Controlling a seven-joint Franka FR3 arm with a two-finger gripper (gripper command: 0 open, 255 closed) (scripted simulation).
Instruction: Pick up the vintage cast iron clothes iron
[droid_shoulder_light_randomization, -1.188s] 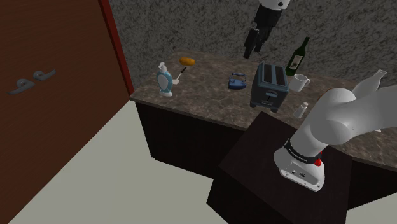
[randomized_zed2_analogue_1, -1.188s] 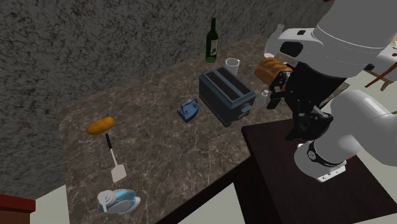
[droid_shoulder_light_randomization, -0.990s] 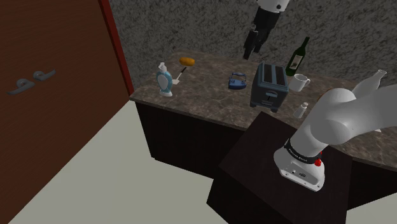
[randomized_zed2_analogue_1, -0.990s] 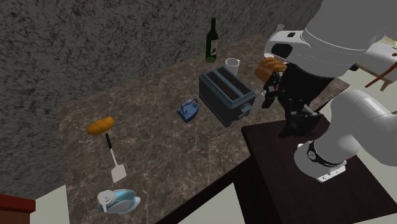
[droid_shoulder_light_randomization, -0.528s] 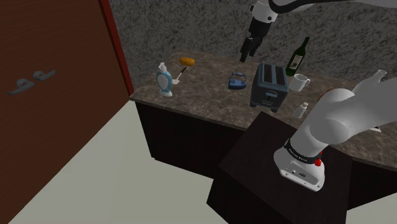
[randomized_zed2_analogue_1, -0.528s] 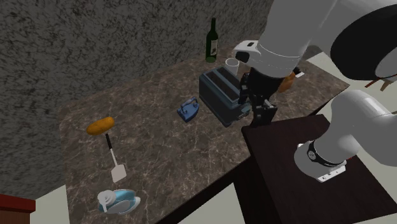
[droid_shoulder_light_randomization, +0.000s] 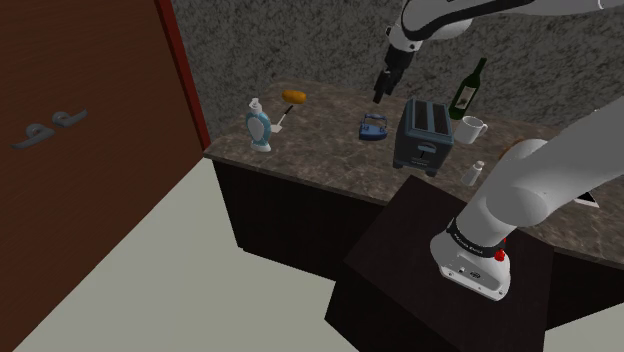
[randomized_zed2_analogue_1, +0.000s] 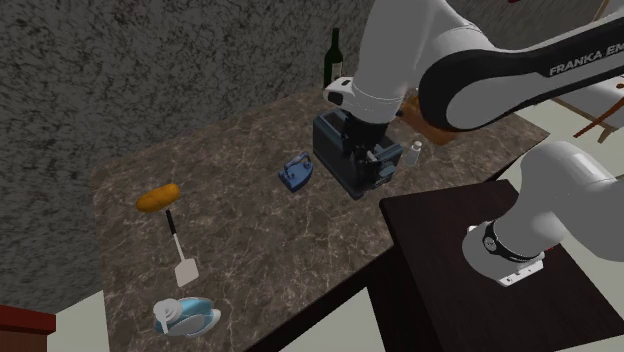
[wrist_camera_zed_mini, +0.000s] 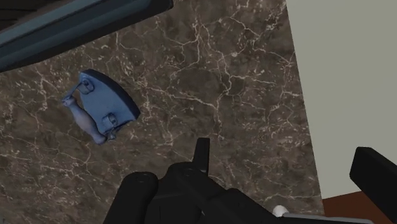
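Clothes iron (droid_shoulder_light_randomization: 372, 127) sits sole-down on the counter (droid_shoulder_light_randomization: 320, 150) near the toaster (droid_shoulder_light_randomization: 425, 135); the hand (droid_shoulder_light_randomization: 380, 95) hovers above, fingers (wrist_camera_zed_mini: 202, 156) apart, likely to straddle its handle.

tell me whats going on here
A white Franka arm reaches over the dark marbled counter. Its gripper hangs in the air near the small blue clothes iron, which sits on the counter beside the toaster. The fingers stand apart and hold nothing; the iron is not yet touched.
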